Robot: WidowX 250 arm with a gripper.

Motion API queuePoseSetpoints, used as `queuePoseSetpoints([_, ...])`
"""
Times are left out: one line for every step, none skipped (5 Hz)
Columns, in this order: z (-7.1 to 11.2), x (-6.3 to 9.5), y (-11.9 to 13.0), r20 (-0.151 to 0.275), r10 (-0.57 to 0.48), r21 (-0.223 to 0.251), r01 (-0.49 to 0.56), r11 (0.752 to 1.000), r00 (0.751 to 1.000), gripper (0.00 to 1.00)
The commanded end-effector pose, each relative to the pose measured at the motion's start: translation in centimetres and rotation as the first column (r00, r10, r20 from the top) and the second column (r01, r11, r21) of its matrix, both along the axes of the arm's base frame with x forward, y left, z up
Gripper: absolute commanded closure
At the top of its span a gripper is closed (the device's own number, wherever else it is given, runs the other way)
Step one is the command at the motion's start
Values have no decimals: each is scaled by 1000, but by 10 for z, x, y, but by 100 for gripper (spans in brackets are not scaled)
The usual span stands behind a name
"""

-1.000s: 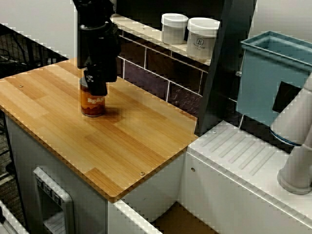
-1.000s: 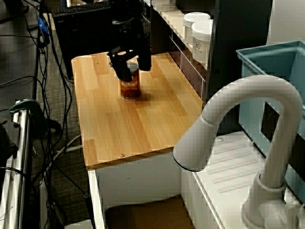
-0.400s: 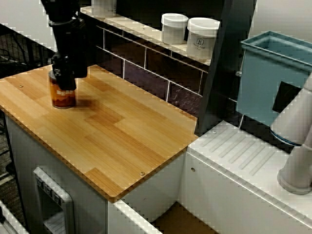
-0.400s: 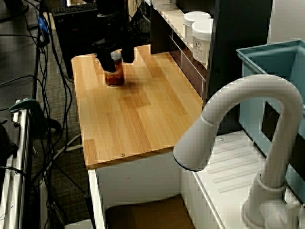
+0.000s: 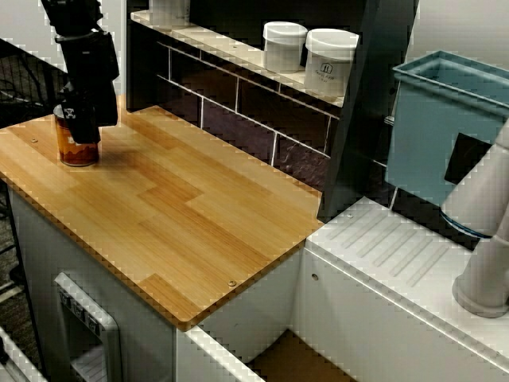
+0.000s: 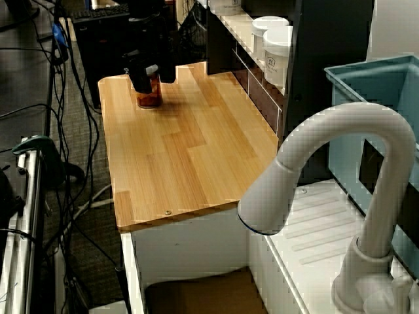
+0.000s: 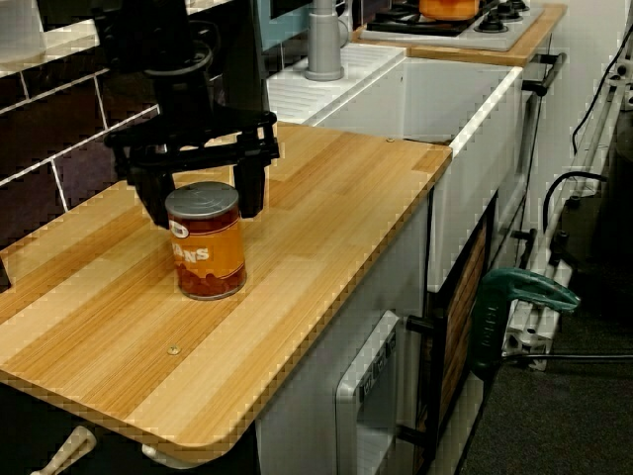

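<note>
An orange-labelled tin can [image 7: 206, 247] stands upright on the wooden counter [image 7: 326, 218], near its far end. My black gripper [image 7: 203, 193] comes down over the can's top, one finger on each side, shut on it. In the view from the front, the can [image 5: 77, 147] is at the counter's left end, with the gripper [image 5: 79, 119] covering its upper part. In the view from the faucet side, the can [image 6: 149, 97] sits close to the far edge under the gripper [image 6: 150, 77].
Two white jars [image 5: 284, 46] [image 5: 330, 62] stand on the shelf above the tiled back wall. A blue bin [image 5: 445, 119] and a white faucet [image 6: 327, 183] are at the sink end. Cables and a green clamp [image 7: 519, 297] lie off the counter's open side.
The gripper has carried the can along the counter, from near its middle to the end farthest from the sink. The can stays upright between the fingers.
</note>
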State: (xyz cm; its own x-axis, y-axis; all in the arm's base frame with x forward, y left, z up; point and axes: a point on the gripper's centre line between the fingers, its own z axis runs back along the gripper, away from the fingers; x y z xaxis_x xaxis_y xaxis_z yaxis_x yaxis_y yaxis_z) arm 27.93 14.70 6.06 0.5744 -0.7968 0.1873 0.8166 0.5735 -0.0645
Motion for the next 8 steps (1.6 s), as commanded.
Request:
queuePoseSetpoints([22, 1, -4, -11, 18, -34, -18, 999, 1000, 0])
queuePoseSetpoints([35, -2, -4, -11, 44, -77, -44, 996, 999, 0])
queuePoseSetpoints([48, -5, 0, -7, 118, -86, -119, 989, 993, 0])
queuePoseSetpoints([63, -9, 6, -12, 168, -141, -168, 976, 986, 0])
queuePoseSetpoints([74, -13, 12, -16, 209, -173, -209, 963, 978, 0])
queuePoseSetpoints([74, -17, 20, -25, 295, -152, -296, 943, 955, 0])
queuePoseSetpoints([72, -23, 33, -11, 440, -133, -437, 889, 898, 0])
queuePoseSetpoints([71, -28, 50, -6, 535, -123, -532, 838, 845, 0])
